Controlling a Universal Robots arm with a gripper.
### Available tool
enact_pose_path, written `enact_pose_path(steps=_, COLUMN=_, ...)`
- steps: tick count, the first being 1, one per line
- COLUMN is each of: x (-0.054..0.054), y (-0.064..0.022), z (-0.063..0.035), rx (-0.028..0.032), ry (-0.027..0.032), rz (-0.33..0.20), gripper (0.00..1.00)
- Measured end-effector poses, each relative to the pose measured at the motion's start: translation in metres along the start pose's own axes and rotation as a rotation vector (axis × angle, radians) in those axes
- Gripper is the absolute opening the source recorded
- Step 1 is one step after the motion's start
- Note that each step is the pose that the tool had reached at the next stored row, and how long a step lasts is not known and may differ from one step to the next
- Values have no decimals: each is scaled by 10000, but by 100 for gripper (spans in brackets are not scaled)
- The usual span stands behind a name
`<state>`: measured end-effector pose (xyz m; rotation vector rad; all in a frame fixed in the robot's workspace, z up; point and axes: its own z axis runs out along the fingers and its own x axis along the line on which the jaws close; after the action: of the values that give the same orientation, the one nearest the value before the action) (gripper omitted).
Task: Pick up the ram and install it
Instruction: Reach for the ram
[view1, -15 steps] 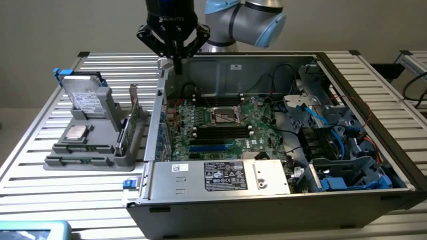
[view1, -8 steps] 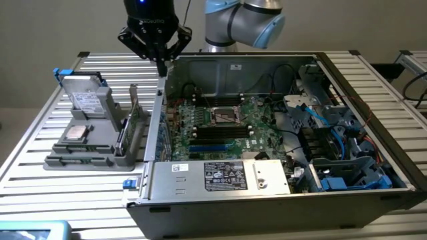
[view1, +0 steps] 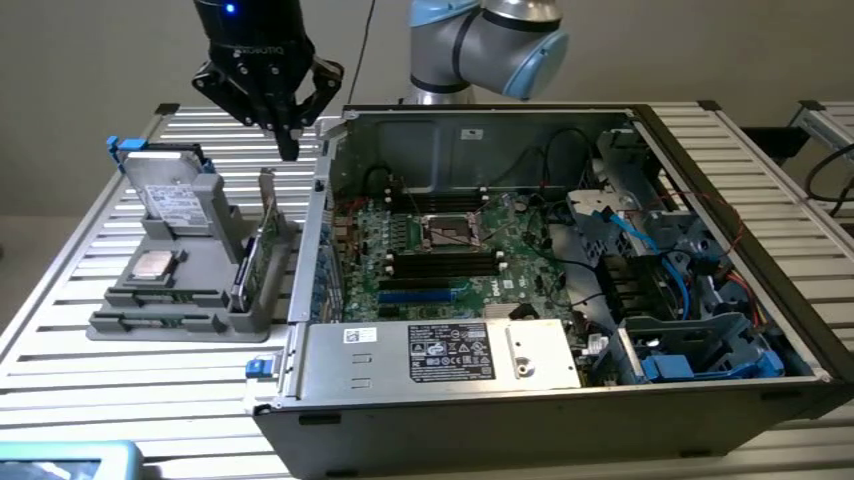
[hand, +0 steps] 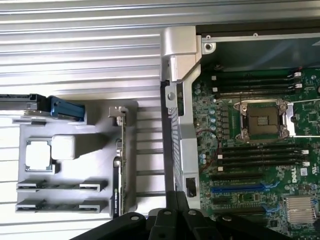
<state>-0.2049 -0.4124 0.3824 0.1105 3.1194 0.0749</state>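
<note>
From my station, the biggest thing on the slatted surface (view1: 54, 330) is the open case (view1: 441, 420), lying on its side with the board (view1: 400, 230) facing up. On the exterior view's left of it sits the gray tray (view1: 160, 330) of spare parts.

My hand (view1: 287, 148) hangs in the air over the surface, just outside the case's corner and beyond the far end of the tray. Its fingers are pressed together to a point and pinch nothing.

The ram (view1: 246, 272) is not in the case. I take it to be one of the thin sticks in the two long slots at the near end of the tray. From the hand it lies below, nearer the exterior camera and to that view's left.

Its long axis runs from left to right across the tray, roughly square to the case wall next to it. The black slots (view1: 427, 265) on the board run roughly the same way. They look empty, so by my reading neither the pick nor the install is done.
</note>
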Motion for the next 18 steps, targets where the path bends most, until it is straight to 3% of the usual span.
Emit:
enact_pose_path(steps=7, x=181, y=-141, z=36, rx=0, ry=1, rz=0, gripper=11)
enact_pose_path(steps=18, x=637, y=-194, z=162, rx=3, ry=3, rz=0, gripper=11)
